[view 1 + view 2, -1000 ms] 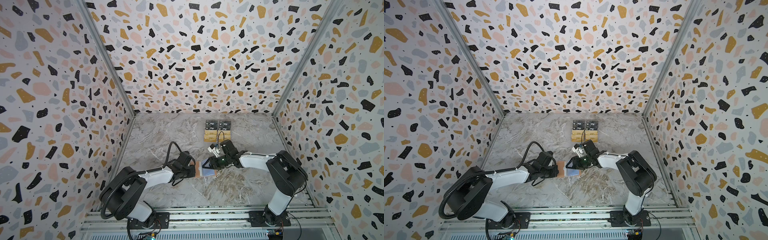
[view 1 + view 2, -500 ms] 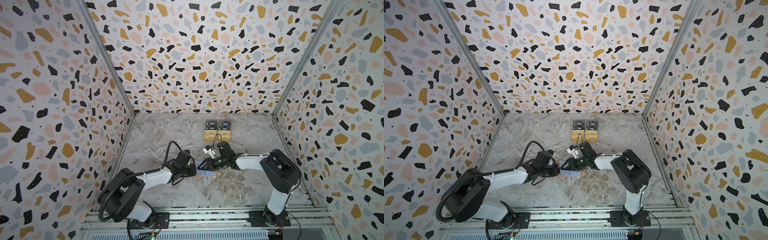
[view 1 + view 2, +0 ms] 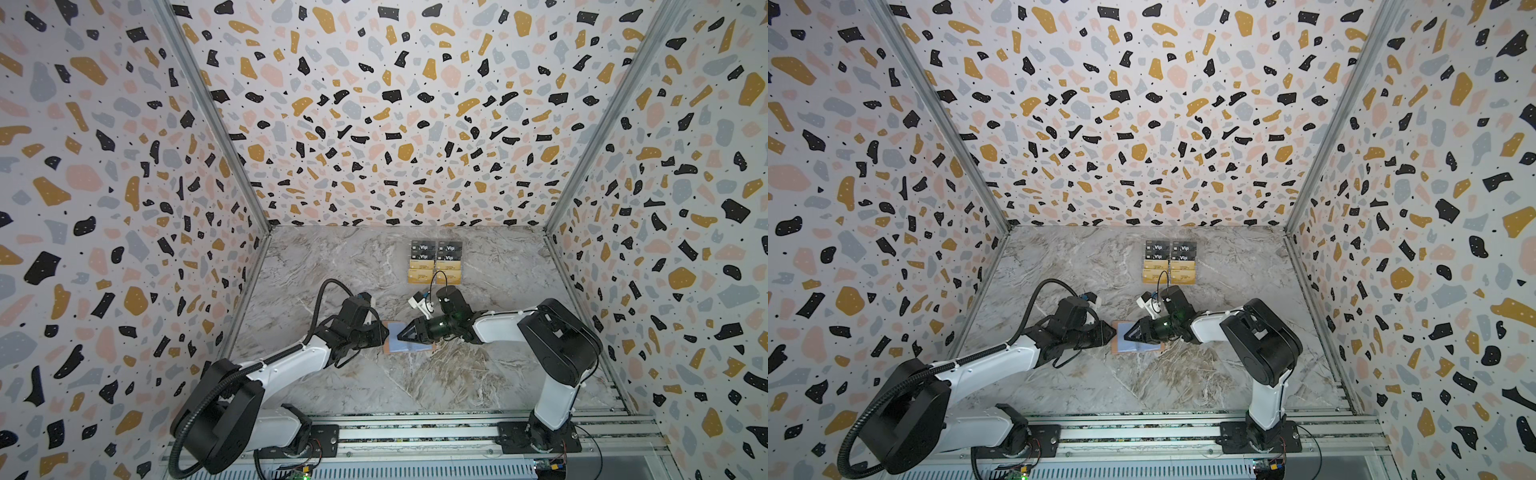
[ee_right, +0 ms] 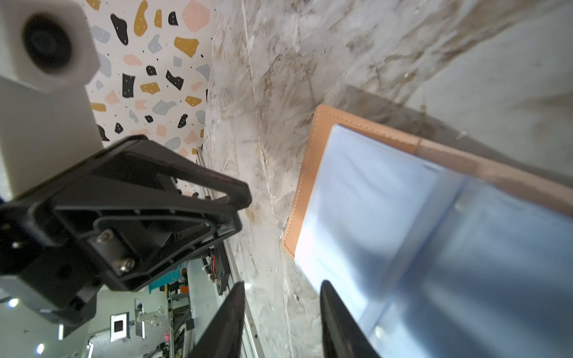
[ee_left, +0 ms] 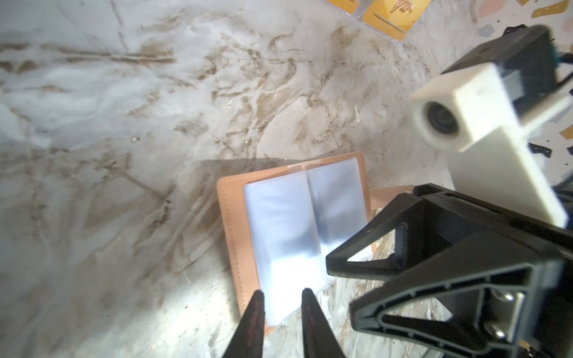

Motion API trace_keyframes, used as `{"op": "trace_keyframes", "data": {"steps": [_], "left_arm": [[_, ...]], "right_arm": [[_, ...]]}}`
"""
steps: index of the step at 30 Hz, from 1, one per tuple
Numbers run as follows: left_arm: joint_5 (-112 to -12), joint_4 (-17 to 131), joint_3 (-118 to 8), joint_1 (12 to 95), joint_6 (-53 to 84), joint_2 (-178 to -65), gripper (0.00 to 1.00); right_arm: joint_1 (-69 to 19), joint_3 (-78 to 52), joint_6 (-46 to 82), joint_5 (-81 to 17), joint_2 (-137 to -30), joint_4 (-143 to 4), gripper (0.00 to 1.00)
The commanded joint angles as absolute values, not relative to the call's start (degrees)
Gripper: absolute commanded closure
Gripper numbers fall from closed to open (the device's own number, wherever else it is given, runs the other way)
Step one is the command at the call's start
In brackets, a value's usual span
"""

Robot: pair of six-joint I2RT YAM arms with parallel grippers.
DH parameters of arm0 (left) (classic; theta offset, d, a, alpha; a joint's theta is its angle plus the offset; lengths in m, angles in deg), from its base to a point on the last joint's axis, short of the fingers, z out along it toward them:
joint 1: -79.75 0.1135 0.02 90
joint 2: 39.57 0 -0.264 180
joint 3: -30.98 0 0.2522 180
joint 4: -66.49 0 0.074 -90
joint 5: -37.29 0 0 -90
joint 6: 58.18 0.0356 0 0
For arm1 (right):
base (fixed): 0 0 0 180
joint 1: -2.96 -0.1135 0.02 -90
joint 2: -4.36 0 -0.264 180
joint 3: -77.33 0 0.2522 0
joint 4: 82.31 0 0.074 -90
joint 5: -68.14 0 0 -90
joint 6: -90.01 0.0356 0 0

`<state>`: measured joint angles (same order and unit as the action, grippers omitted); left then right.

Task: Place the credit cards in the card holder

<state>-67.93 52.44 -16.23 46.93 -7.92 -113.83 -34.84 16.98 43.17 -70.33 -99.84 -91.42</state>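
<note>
**Lot: layout mid-task, next pick lies rearward**

Worktop [image 3: 332,257]: marbled, carries everything.
Left gripper [image 5: 282,297]: jaws narrowly parted at the left edge of the card holder [image 5: 279,217]. Whether they touch the sleeve corner is unclear.
Right gripper [image 4: 282,286]: spread, empty, low over the holder's right half.
Credit cards [image 3: 435,262]: black-and-gold block, long sides running across both top views, well apart toward the back wall. The right arm is nearer.
Card holder: open flat between the grippers, spine running front to back.
Obscured: right half and strap are covered in both top views. The sleeves look empty but are blurred.
</note>
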Motion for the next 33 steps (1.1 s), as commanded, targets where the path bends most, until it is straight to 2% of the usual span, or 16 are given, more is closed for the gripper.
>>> {"op": "trace_keyframes", "data": {"steps": [1, 7, 15, 28, 33], "left_arm": [[-72.3, 58.3, -15.5, 46.3, -11.1, -114.0, 0.77], [-72.2, 62.5, -16.0, 44.3, -13.4, -119.8, 0.82], [-67.0, 57.6, -16.5, 43.1, -9.9, -124.4, 0.85], [-63.4, 53.4, -19.2, 43.2, -4.4, -130.8, 0.87], [-63.8, 50.2, -21.4, 43.2, -4.6, -128.8, 0.86]], "right_arm": [[-33.3, 16.7, 42.2, -69.7, -97.3, -91.7, 0.64], [-33.0, 14.0, 37.4, -67.6, -99.3, -85.9, 0.75], [-32.5, 15.6, 33.2, -62.2, -99.1, -80.5, 0.76], [-31.8, 20.1, 35.1, -61.1, -97.5, -80.3, 0.77], [-31.8, 19.0, 35.4, -61.8, -97.2, -81.0, 0.76]]}}
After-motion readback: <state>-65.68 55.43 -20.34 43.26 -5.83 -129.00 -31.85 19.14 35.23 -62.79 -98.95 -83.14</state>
